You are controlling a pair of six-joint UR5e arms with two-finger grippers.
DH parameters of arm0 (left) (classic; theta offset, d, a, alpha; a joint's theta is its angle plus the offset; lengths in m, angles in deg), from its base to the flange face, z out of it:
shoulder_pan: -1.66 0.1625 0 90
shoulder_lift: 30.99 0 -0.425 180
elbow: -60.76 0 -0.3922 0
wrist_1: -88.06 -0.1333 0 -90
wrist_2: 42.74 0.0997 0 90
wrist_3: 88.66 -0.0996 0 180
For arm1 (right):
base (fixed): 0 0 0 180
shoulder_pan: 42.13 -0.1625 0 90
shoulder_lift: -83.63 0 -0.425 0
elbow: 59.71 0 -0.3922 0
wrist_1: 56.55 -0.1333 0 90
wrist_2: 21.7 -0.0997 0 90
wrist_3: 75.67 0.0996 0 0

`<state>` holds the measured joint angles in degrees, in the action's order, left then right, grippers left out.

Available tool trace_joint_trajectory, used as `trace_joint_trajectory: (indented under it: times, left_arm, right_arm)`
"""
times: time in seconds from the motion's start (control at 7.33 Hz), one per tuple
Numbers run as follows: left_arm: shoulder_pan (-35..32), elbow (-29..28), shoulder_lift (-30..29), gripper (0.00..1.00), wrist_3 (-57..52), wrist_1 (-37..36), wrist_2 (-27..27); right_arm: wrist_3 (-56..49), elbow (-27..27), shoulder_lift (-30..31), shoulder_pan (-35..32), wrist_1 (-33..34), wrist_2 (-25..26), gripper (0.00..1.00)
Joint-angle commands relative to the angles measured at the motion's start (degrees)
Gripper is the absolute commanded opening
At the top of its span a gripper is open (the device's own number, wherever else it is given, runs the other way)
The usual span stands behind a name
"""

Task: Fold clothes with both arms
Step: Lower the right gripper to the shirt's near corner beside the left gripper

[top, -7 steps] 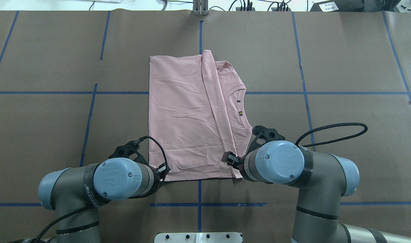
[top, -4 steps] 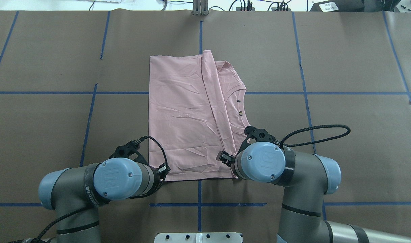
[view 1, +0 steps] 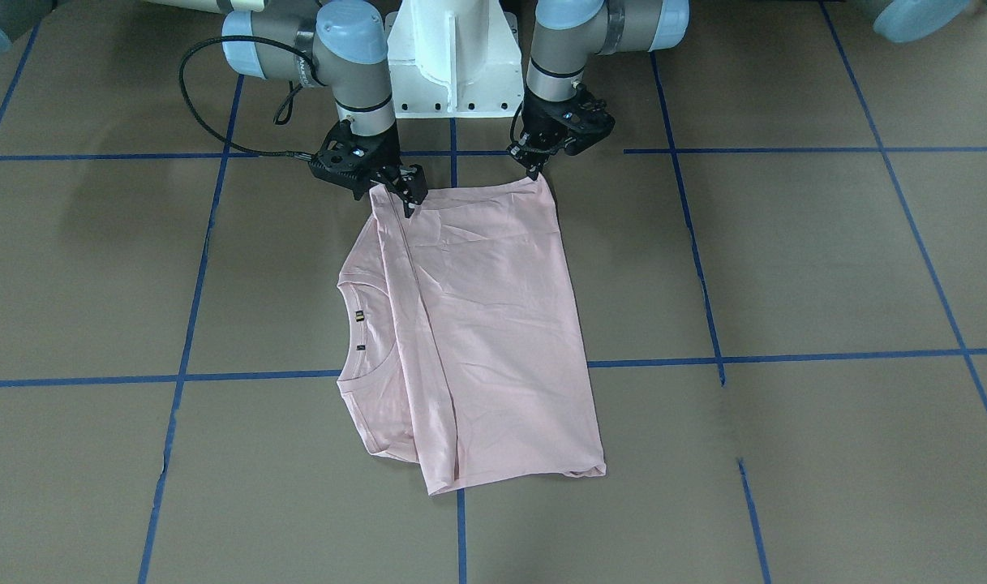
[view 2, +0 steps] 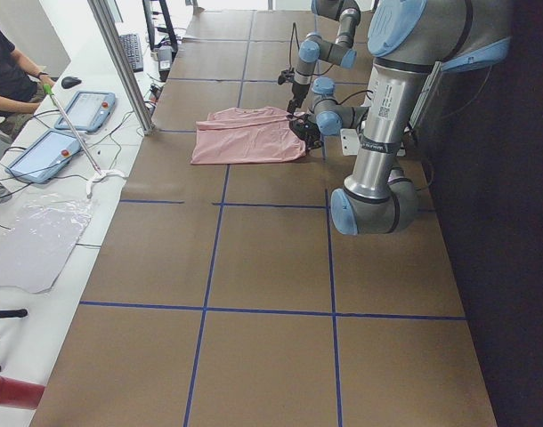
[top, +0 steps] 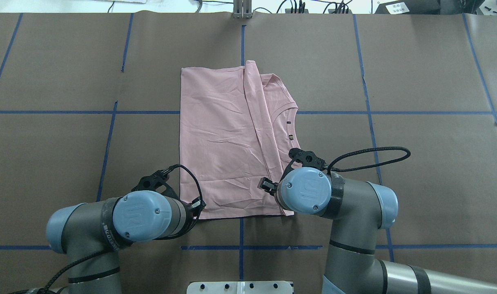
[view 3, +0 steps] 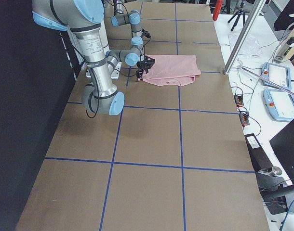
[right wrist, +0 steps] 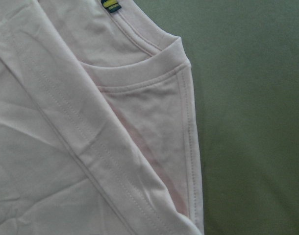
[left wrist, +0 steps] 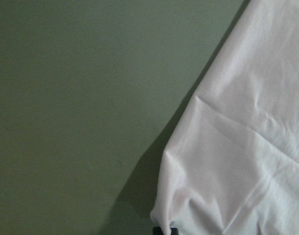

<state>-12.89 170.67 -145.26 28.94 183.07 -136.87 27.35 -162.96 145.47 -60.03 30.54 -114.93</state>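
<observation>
In the front-facing view, at upper centre, the left gripper [view 1: 534, 169] is clenched on the top right corner of the pale pink T-shirt [view 1: 493, 324]. The right gripper [view 1: 405, 193] is positioned over the top left of the hem, at the folded-in edge, with its jaws released. The T-shirt lies folded lengthwise at the middle of the table [view 1: 785, 259]. Its neck [view 1: 349, 324] is turned toward the frame's left.

Overhead, left arm [top: 142, 216] and right arm [top: 307, 190] mask left gripper [view 1: 533, 169] and right gripper [view 1: 409, 197]; from the front, the left gripper's jaw closure on the T-shirt [view 1: 493, 324] is clear to see.
</observation>
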Motion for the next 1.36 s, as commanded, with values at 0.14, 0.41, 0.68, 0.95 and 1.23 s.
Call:
trace_joint_trajectory:
  times: [0.14, 0.41, 0.68, 0.95, 1.23]
  left_arm:
    - [0.04, -0.04, 0.01, 0.0, 0.0, 0.0, 0.0]
    - [0.04, -0.04, 0.1, 0.0, 0.0, 0.0, 0.0]
    - [0.04, -0.04, 0.19, 0.0, 0.0, 0.0, 0.0]
    - [0.04, -0.04, 0.19, 0.0, 0.0, 0.0, 0.0]
    - [0.04, -0.13, 0.1, 0.0, 0.0, 0.09, 0.0]
  right_arm:
    - [-0.97, 1.91, -0.05, -0.39, 0.01, 0.07, 1.0]
    - [-0.8, 1.65, -0.49, -0.39, 0.01, -0.11, 0.75]
    - [-0.97, 1.74, -0.49, -0.39, 0.01, -0.37, 0.38]
    - [-1.06, 1.82, -0.4, -0.39, 0.01, -0.72, 0.3]
    - [-1.15, 1.74, -0.49, -0.39, 0.01, -0.81, 0.0]
